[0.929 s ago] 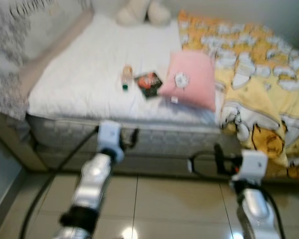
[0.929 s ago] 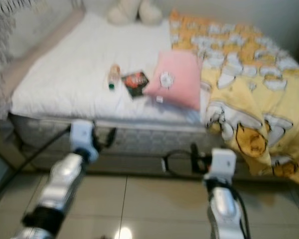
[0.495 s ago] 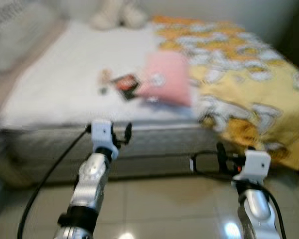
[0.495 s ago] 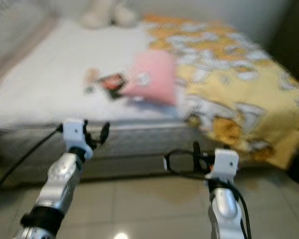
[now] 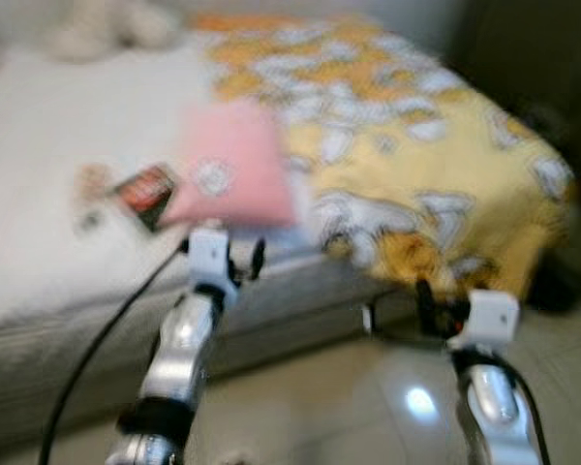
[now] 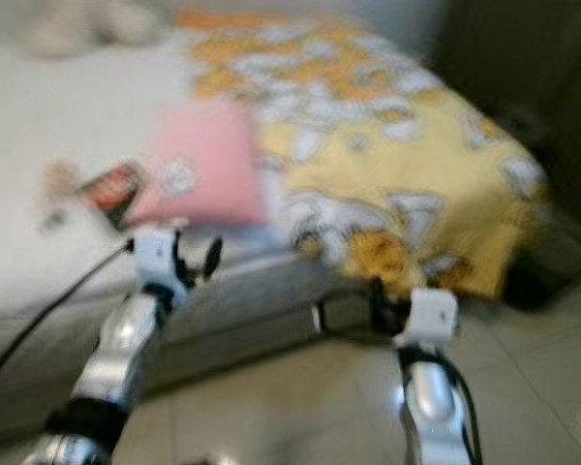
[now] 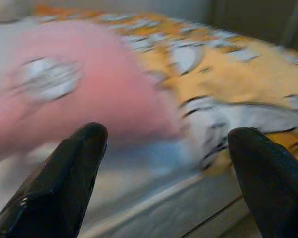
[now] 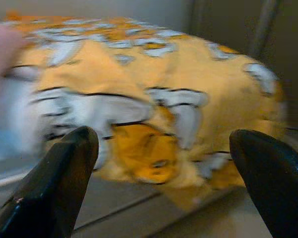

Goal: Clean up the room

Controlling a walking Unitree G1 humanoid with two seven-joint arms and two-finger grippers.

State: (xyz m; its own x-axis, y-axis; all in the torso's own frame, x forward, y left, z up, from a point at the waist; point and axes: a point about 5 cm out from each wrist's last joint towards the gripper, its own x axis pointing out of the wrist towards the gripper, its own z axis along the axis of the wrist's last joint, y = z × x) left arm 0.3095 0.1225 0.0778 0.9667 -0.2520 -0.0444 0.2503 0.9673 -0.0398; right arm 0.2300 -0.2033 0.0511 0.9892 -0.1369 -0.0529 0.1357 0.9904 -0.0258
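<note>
Facing the bed (image 5: 39, 281), the robot has clutter to clear: a pink pillow (image 5: 234, 165) near the mattress edge, a dark packet (image 5: 145, 189) just beside it, and a blurred bottle (image 5: 90, 189) further left. Both the left gripper (image 7: 164, 173) and right gripper (image 8: 164, 173) hover empty, fingers spread wide, short of the mattress. Best to stop and let the view settle before reaching. A yellow patterned blanket (image 5: 416, 165) drapes over the right side, above glossy floor tiles (image 5: 368, 397)
</note>
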